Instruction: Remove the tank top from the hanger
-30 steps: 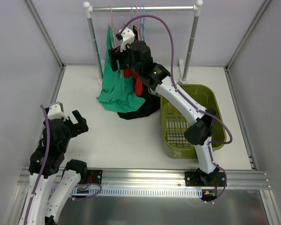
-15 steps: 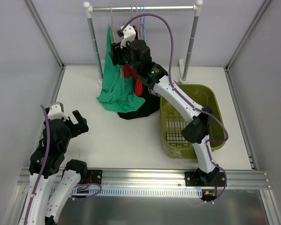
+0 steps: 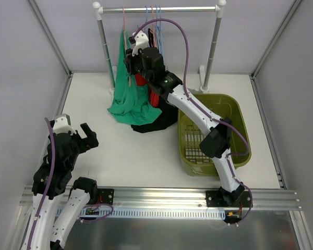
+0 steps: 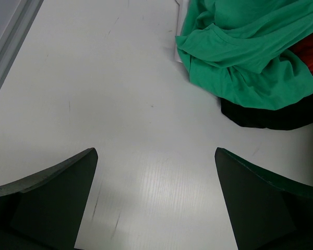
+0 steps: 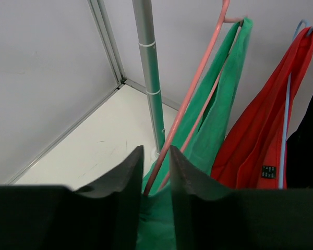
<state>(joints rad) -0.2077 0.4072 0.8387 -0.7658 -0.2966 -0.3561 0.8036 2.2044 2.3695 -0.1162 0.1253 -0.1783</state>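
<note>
Green tank top (image 3: 129, 99) is hanging from a pink hanger (image 3: 124, 31) at the left end of the rail (image 3: 182, 9), upper middle of the overhead frame. Its lower part is pooling on the table (image 3: 120, 156) over a black garment (image 3: 159, 122).

In the right wrist view the right gripper (image 5: 156, 177) is showing its fingers (image 5: 126, 177) drawn together to a narrow slit. The hanger's pink wire (image 5: 198, 88) is running down into that slit with the green cloth (image 5: 219, 120) around it, so the gripper is pinching there. Overhead, this gripper (image 3: 129, 66) is sitting right against the garment's upper part.

A red garment (image 5: 255, 130) is hanging just to the right on a blue hanger (image 5: 287, 104), and the rack's grey post (image 5: 148, 62) is standing to the left.

An olive basket (image 3: 242, 122) is sitting on the right of the table.

At lower left, well apart from the clothes, the left gripper (image 3: 82, 136) is hovering with its fingers (image 4: 52, 192) spread wide over bare table.
</note>
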